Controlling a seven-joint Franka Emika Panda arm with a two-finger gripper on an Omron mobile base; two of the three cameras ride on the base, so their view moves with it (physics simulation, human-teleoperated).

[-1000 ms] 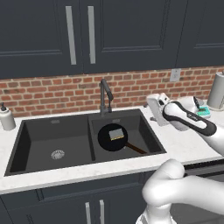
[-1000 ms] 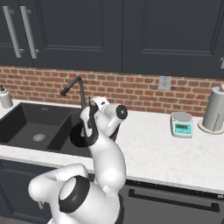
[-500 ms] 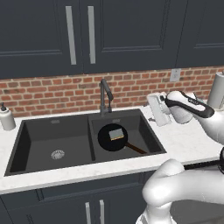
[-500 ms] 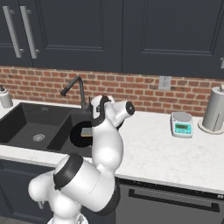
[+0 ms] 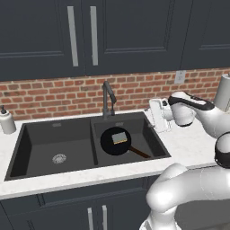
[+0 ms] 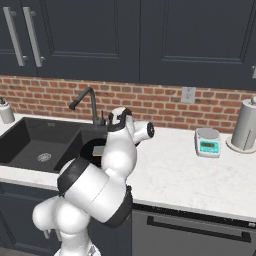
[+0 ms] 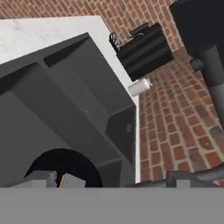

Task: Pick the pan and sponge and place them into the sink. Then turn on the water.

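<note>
The black pan (image 5: pixel 115 143) lies flat in the right basin of the dark sink (image 5: pixel 41 138), its brown handle pointing to the front right. The yellow sponge (image 5: pixel 119 137) rests on the pan. My gripper (image 5: pixel 155 117) hovers above the sink's right rim, right of the faucet (image 5: pixel 107 96), open and holding nothing. In the hand view the pan (image 7: pixel 59 166) and a corner of the sponge (image 7: pixel 71 180) sit at the bottom, with the sink (image 7: pixel 65 87) stretching away. In the right base view my arm hides much of the pan (image 6: pixel 91 148).
A white soap dispenser (image 5: pixel 6 120) stands on the counter left of the sink. On the right counter are a small scale (image 6: pixel 207 141) and a paper towel roll (image 6: pixel 245 125). Brick wall and dark cabinets rise behind. The faucet (image 7: pixel 212 70) is close on the hand view's right.
The wrist and forearm have lifted and turned while the hand stayed near the sink's right rim. Pan and sponge have not moved. The fingers stay apart.
</note>
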